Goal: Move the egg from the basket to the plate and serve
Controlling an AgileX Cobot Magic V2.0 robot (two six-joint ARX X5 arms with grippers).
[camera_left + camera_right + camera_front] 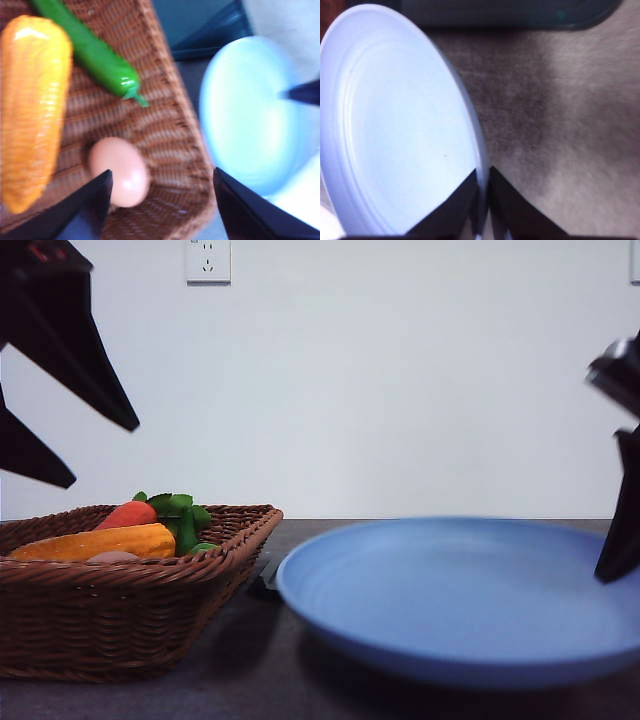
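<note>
Corn (32,105) and green pepper (92,57) crowd the egg (121,170) in the basket (170,125); left pincer (160,200) spread above; right pincer (482,200) pinches the plate (395,125) rim at 3 o'clock.

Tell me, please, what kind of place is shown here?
Probably an indoor test bench staged as a kitchen: a dark table against a plain white wall with a socket, a brown woven wicker basket of glossy vegetables, and a light blue round plate.
</note>
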